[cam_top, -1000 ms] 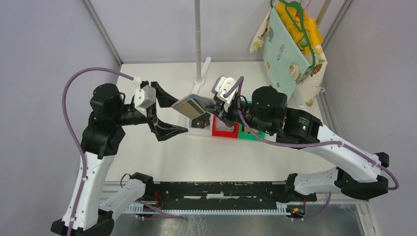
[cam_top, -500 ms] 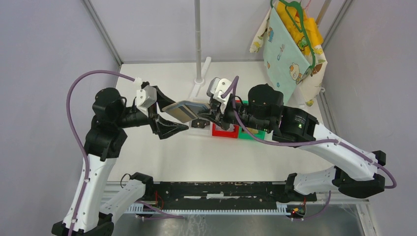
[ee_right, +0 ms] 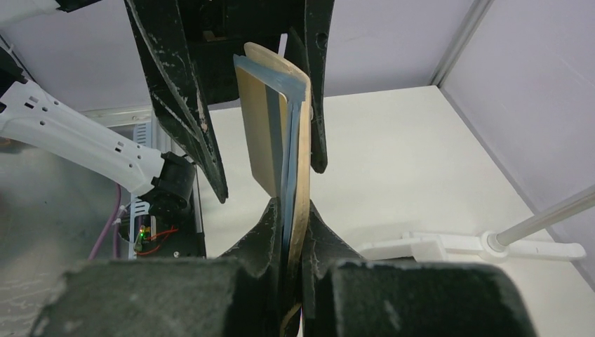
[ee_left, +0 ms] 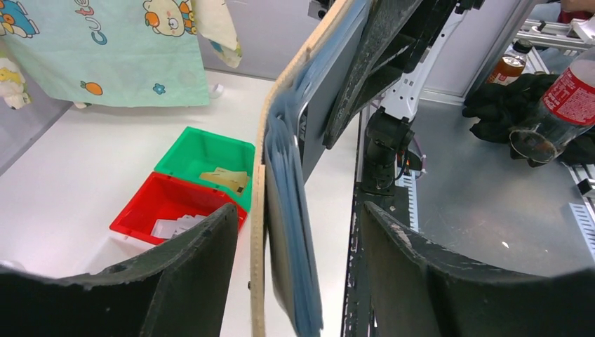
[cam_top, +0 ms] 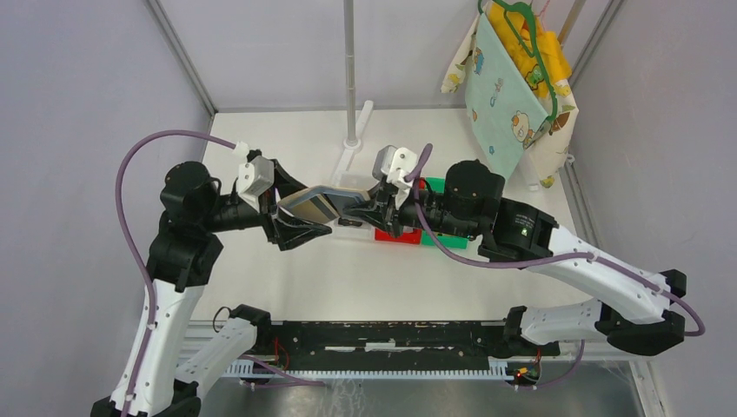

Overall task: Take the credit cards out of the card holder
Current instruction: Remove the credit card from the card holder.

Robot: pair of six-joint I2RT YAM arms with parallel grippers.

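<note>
one card holder (ee_right: 270, 119) hangs edge-up in the air above the table (cam_top: 287, 139), one end pinched tight in the right gripper (ee_right: 289, 210). the left gripper (ee_left: 298, 210) has its jaws spread either side of the free end, not closed on it.

This is a robotics lab test cell, not a lived-in room. The white table (cam_top: 287, 287) is boxed in by plain lilac-grey panels (cam_top: 78, 104) on aluminium frame posts (cam_top: 178, 52). Two robot arms, the left arm (cam_top: 174, 261) and the right arm (cam_top: 591, 269), are bolted to a black rail (cam_top: 382, 334) along the table's near edge, with purple cables (cam_top: 130, 174) looping off them. A bare metal pole (cam_top: 349, 69) stands at the table's far edge. Props look staged (a cartoon-print cloth (cam_top: 504, 87) on a green hanger (cam_top: 530, 35) at the table's far right corner, a red bin (ee_left: 140, 214) and a green bin (ee_left: 196, 147) mid-table). Past the near edge lies a metal bench (ee_left: 491, 225) with a soda bottle (ee_left: 572, 91) and black gloves (ee_left: 502, 105).
</note>
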